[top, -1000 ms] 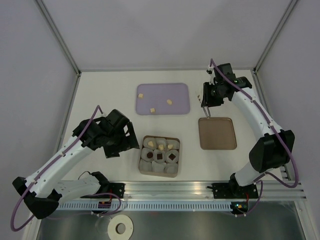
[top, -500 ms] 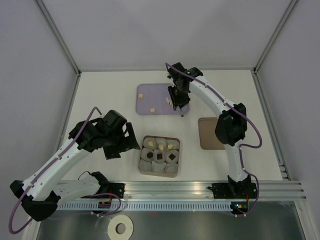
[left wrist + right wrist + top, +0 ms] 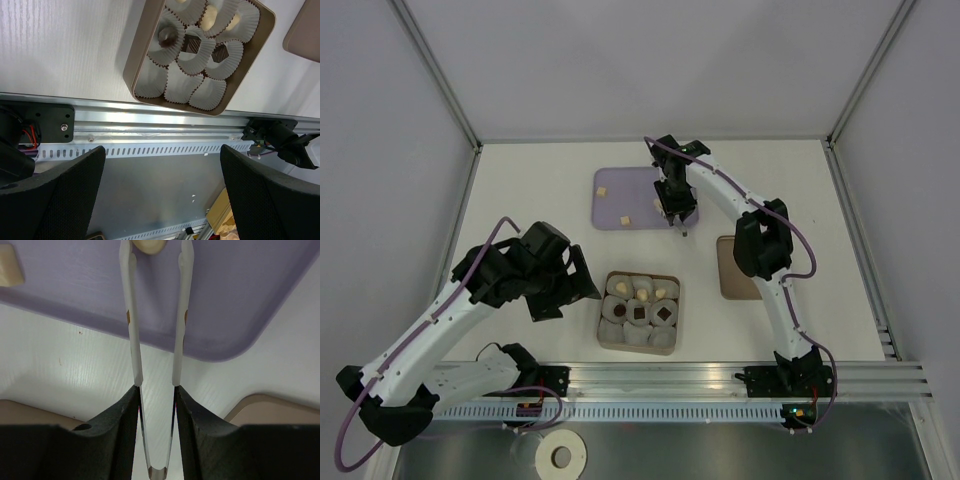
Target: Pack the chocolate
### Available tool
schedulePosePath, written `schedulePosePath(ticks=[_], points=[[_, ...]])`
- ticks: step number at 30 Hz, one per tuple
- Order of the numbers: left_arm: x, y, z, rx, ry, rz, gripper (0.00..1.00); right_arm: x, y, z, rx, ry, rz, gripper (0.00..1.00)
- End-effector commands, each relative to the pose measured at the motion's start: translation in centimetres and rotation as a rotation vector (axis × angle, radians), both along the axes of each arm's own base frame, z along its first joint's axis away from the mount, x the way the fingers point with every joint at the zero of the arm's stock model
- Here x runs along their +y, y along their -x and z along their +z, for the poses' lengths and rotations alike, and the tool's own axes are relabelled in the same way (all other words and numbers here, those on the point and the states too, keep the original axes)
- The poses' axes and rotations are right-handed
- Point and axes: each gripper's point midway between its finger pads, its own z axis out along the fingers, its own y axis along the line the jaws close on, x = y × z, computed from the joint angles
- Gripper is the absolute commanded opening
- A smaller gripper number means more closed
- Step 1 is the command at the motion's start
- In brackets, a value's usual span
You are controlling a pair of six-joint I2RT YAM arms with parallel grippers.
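Box (image 3: 602,338) of paper cups (image 3: 617,287) sits near the purple tray (image 3: 640,185). Right pincer (image 3: 155,400) grips tweezers (image 3: 132,330) straddling a chocolate (image 3: 148,245); left pincer (image 3: 160,190) hangs released.

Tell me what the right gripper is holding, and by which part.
The right gripper holds white tweezers, clamped near their joined end; the tips flank a cream chocolate piece over the purple tray.

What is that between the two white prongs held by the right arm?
A pale chocolate piece, lying on the purple tray, sits between the tips of the tweezers. The right wrist view shows it; whether they touch it is unclear.
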Motion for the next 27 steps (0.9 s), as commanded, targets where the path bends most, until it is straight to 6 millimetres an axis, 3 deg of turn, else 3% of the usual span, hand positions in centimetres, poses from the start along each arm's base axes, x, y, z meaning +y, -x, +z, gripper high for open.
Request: schedulePosePath(ticks=[1,9,17,20,22,23,24,26,27], points=[[2.6,4.0,-0.6,0.163,-0.084,0.018,1.00,1.3,-1.7,0.3,-0.056,-0.042,0.011,0.40],[2.5,4.2,-0.6,0.168,-0.073,0.018,1.00,3.0,-2.8,-0.2,-0.077,-0.096,0.055,0.40],[2.5,4.3,-0.1,0.151,-0.041,0.049,0.99,2.7,-2.3,0.0,-0.065,-0.083,0.042,0.18],[2.7,4.4,-0.2,0.148,-0.040,0.060,1.00,2.6,-2.3,2.2,-0.102,-0.100,0.044,0.13],[2.7,4.4,-0.4,0.151,-0.045,0.060,1.00,2.8,-1.9,4.9,-0.139,-0.139,0.055,0.11],[2.7,4.3,-0.5,0.151,-0.046,0.059,1.00,2.9,-1.3,5.4,-0.136,-0.147,0.070,0.11],[2.6,4.2,-0.7,0.152,-0.049,0.056,1.00,3.2,-0.8,7.6,-0.167,-0.176,0.091,0.11],[2.3,3.9,-0.8,0.138,-0.039,0.045,1.00,3.2,1.1,8.4,-0.163,-0.166,0.141,0.11],[2.2,3.8,-0.8,0.136,-0.037,0.040,1.00,3.2,2.2,10.5,-0.192,-0.179,0.164,0.09]])
